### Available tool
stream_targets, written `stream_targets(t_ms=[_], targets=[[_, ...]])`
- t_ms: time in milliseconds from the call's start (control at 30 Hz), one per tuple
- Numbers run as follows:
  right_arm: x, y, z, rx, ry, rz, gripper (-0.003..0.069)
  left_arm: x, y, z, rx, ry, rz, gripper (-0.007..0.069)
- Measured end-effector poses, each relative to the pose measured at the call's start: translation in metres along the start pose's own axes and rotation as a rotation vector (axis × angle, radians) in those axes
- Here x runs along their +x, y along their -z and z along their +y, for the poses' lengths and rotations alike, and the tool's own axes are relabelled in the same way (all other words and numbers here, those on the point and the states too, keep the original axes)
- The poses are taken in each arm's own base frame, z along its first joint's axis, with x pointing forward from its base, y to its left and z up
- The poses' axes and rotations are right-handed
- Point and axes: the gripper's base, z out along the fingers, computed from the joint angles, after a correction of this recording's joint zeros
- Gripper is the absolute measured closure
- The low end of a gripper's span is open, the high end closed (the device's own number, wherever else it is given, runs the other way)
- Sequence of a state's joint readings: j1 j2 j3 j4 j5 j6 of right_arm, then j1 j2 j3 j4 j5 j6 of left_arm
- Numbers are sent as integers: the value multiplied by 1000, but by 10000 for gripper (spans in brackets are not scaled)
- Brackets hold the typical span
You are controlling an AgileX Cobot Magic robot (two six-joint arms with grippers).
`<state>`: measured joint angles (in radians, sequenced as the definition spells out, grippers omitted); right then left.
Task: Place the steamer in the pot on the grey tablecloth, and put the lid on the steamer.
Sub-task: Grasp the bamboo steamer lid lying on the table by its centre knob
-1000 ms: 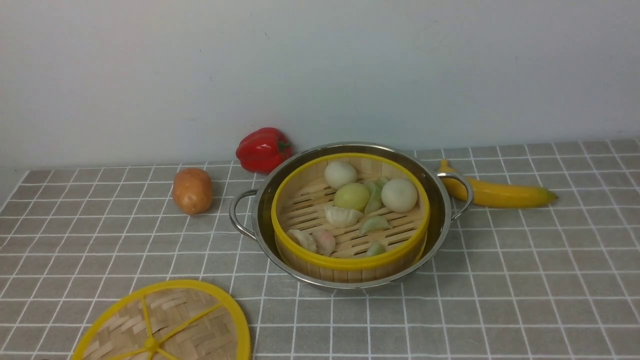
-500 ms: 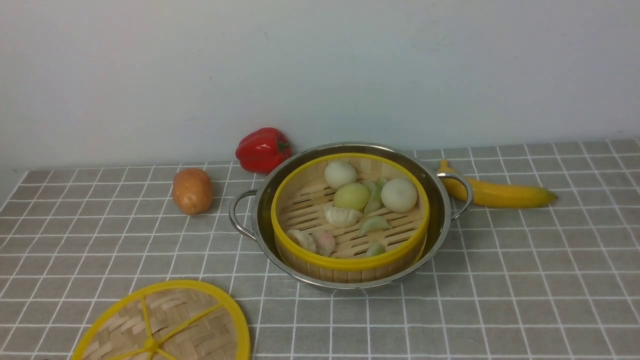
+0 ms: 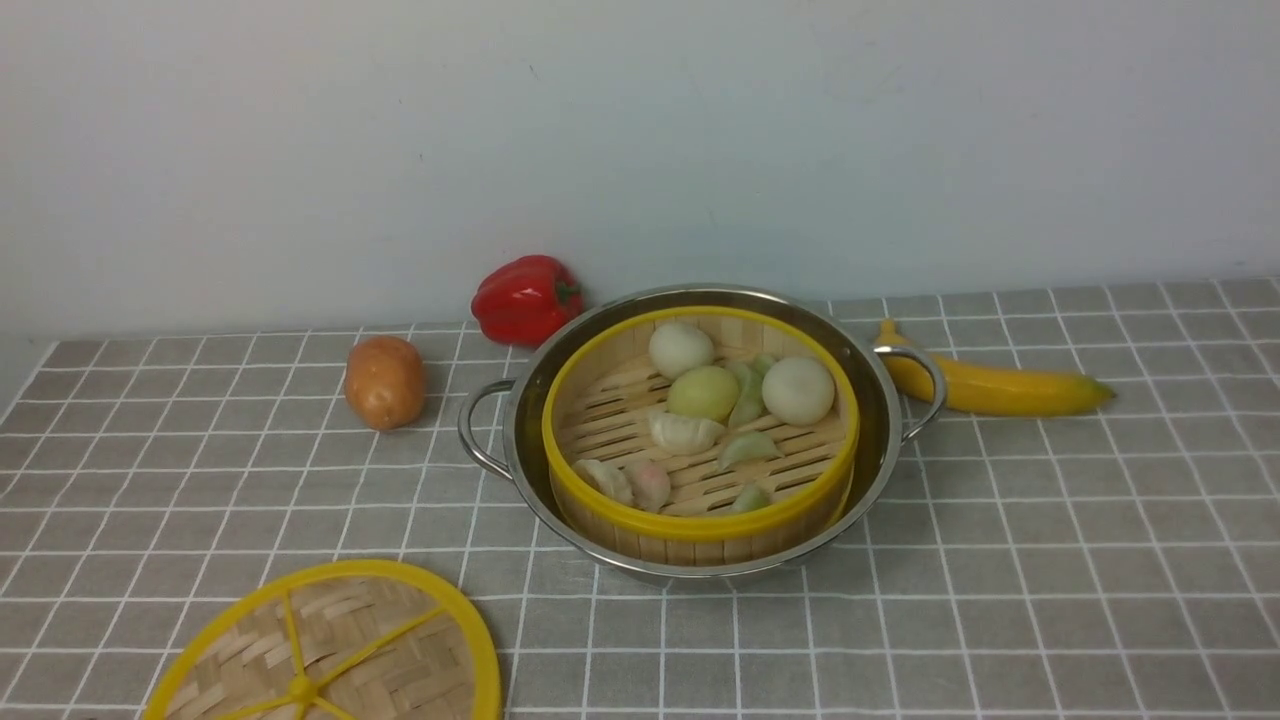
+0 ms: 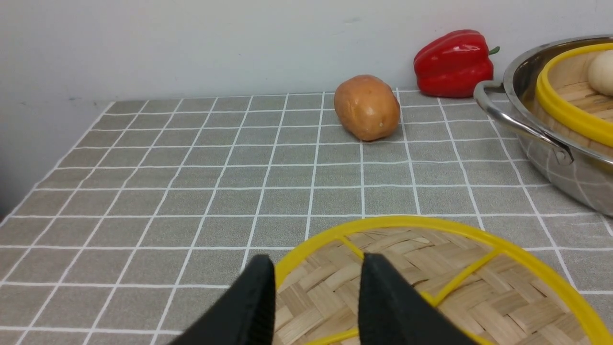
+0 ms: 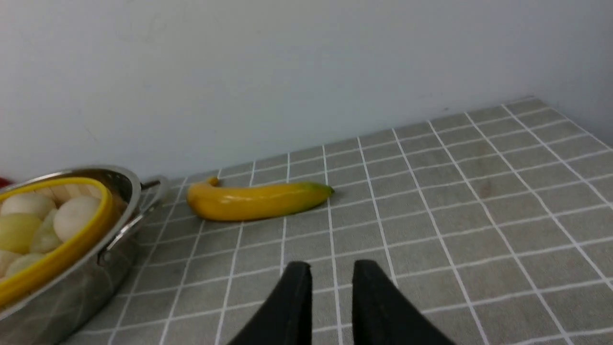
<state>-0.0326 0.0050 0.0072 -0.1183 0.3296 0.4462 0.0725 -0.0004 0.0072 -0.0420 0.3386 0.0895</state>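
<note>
**Front view.** Standing on the grey tablecloth (image 3: 1000, 560): the pot (image 3: 522, 415), with a loop handle out to each side. Seated upright inside the pot, with a band of steel wall showing around it: the steamer (image 3: 700, 526). On the steamer's slatted base: three round buns (image 3: 798, 390) toward the far side, several pale dumplings (image 3: 685, 432) toward the near side. Uncovered on top. Lying flat on the cloth, well apart from the pot off its near-left side and cut by the picture's edge: the lid (image 3: 340, 610). Behind the pot's left handle, a red pepper (image 3: 527, 298) near the wall (image 3: 640, 130). Left of the pot, a potato (image 3: 384, 381). Just beside the pot's right handle, a banana (image 3: 1000, 388).

**Left wrist view.** Left tool (image 4: 313, 261) open, black fingers parted over the lid's woven face near its yellow rim, nothing between them. Not touching the lid. Beyond the lid: potato, pepper, and part of the pot with the steamer's rim inside.

**Right wrist view.** Right tool (image 5: 328, 268) open by a narrow gap, bare cloth showing between the fingers, gripping nothing. Positioned on the banana side of the pot, apart from both. At the edge: the pot, with the steamer and buns within.
</note>
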Motion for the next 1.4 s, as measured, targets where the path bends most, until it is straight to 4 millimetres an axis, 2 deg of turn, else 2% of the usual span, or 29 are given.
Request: stream_targets(t_ms=[333,533,733,1400], targets=[[1,0,-1,7,9,10,459,0,0,0,0,0,0,382],[3,0,2,-21,137,26,440,0,0,0,0,0,0,382],[3,0,3,-32,180,32,424,0,0,0,0,0,0,382],[3,0,3,-33,197,30,419,0,0,0,-3,-8,0,382]])
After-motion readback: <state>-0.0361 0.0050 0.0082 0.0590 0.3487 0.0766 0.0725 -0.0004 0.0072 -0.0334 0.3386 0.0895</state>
